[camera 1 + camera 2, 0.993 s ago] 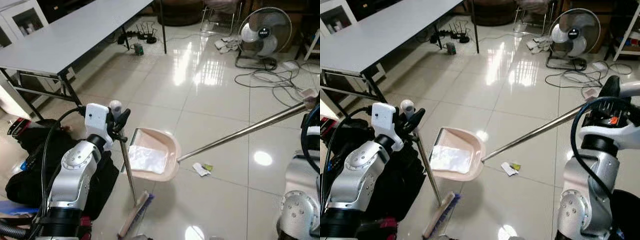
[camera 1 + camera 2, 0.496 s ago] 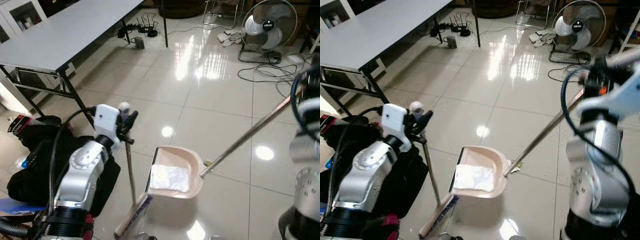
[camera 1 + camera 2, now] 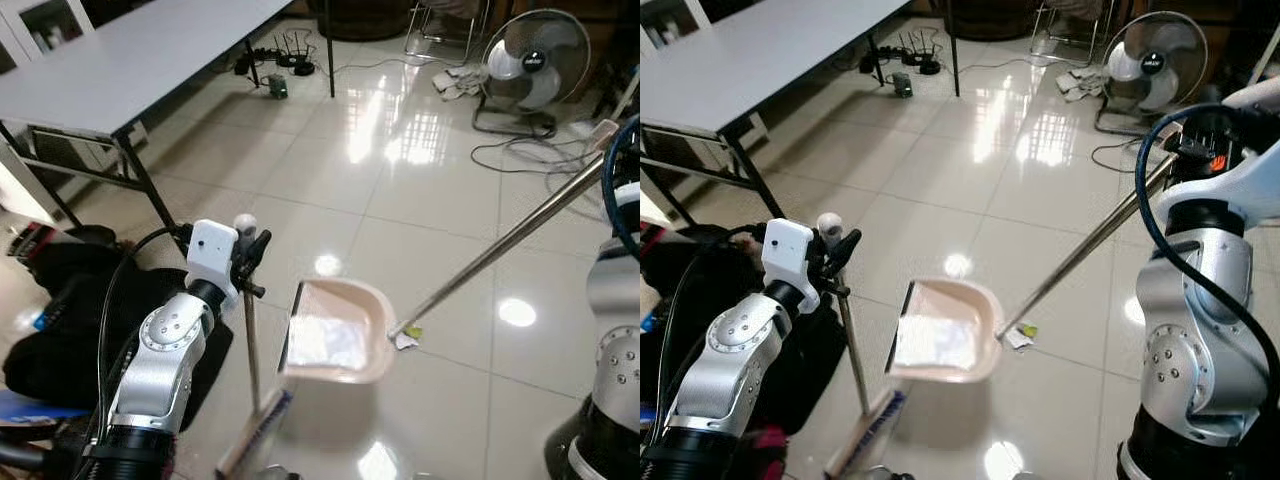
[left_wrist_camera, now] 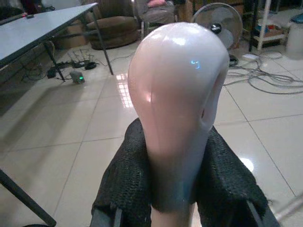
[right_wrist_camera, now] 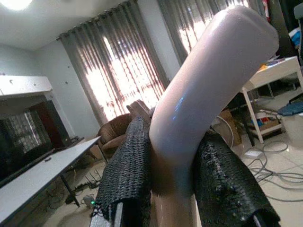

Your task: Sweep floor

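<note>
The left gripper (image 3: 243,262) clamps the broom handle (image 3: 251,340), its brush (image 3: 250,436) on the near floor. The right gripper (image 5: 173,182) clasps the dustpan handle (image 3: 500,251), angling the pink dustpan (image 3: 338,332) low beside a paper scrap (image 3: 404,338), with white paper already in the pan.

Glossy tiled floor (image 3: 440,190), smooth pink plastic dustpan (image 3: 337,332), shiny metal pole (image 3: 500,250), matt grey table (image 3: 130,65).

Pale pink dustpan (image 3: 338,333) on a shiny silver pole (image 3: 505,248). Pale pink broom knob (image 4: 177,94) between black, net-patterned fingers (image 4: 125,184). Light grey surface (image 3: 130,60) on black legs. Cream, glossy floor tiles (image 3: 400,190). White and yellow scrap (image 3: 405,337). Black bag (image 3: 70,320).
</note>
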`<state>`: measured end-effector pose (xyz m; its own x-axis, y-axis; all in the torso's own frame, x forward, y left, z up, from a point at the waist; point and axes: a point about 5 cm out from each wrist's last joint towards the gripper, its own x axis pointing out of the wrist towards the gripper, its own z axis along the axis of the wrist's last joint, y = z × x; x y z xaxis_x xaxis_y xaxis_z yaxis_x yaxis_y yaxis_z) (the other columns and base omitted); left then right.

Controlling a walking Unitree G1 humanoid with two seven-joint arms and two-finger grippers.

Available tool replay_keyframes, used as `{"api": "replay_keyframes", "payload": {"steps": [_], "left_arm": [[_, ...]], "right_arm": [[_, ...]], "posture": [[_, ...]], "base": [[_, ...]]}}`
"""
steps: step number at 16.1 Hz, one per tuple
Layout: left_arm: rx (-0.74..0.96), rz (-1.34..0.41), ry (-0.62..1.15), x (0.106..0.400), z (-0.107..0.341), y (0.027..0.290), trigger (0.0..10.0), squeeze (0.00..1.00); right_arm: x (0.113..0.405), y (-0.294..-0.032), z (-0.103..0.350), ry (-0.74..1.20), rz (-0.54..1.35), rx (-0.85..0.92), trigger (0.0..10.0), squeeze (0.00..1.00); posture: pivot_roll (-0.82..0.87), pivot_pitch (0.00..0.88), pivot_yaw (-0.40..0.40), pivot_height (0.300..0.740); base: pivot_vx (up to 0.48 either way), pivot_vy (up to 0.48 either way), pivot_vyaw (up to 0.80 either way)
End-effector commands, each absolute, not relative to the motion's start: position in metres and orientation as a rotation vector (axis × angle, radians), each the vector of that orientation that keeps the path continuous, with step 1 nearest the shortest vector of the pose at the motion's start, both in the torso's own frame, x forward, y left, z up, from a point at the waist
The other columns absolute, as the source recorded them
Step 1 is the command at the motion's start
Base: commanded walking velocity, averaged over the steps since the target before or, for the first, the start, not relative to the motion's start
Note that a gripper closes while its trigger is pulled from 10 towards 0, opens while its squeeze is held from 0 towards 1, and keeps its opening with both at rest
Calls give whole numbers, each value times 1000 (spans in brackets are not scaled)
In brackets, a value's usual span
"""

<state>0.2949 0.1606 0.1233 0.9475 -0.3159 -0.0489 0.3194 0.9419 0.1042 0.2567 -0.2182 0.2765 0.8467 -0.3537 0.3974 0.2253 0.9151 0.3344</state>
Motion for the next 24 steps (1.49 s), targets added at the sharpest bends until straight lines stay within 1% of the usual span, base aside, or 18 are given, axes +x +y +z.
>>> {"api": "replay_keyframes", "payload": {"steps": [1, 4, 9, 10, 12, 16, 18, 21, 24], "left_arm": [[125, -296, -26, 295, 134, 162, 10000, 0], [137, -278, -29, 289, 135, 168, 10000, 0], [147, -295, -42, 289, 141, 165, 10000, 0], [146, -309, -46, 291, 142, 162, 10000, 0], [152, -338, -55, 295, 145, 157, 10000, 0], [148, -339, -53, 296, 144, 156, 10000, 0], [146, -344, -51, 296, 143, 154, 10000, 0], [147, -352, -50, 298, 143, 153, 10000, 0], [146, -352, -53, 300, 144, 152, 10000, 0]], "right_arm": [[256, -214, 287, -515, -266, 305, 10000, 0], [259, -215, 286, -508, -261, 330, 10000, 0], [258, -217, 287, -524, -274, 362, 10000, 0], [256, -218, 288, -529, -281, 363, 10000, 0], [255, -218, 291, -522, -274, 349, 10000, 0], [256, -216, 302, -525, -246, 311, 10000, 0], [256, -219, 308, -535, -243, 308, 10000, 0], [255, -231, 319, -565, -261, 289, 10000, 0], [255, -233, 321, -555, -251, 272, 10000, 0]], "posture": [[-127, 35, 33, 740], [-108, 32, 19, 740], [-111, 34, 37, 740], [-119, 35, 54, 740], [-128, 37, 60, 740], [-140, 34, 58, 740], [-144, 33, 59, 740], [-143, 40, 64, 740], [-149, 43, 66, 740]], "base": [[0, 0, 0], [0, 0, 0], [0, -373, -800], [0, -428, -688], [0, -429, 0], [0, -428, 0], [0, -431, 0], [0, -429, 0], [0, -429, 0]]}}
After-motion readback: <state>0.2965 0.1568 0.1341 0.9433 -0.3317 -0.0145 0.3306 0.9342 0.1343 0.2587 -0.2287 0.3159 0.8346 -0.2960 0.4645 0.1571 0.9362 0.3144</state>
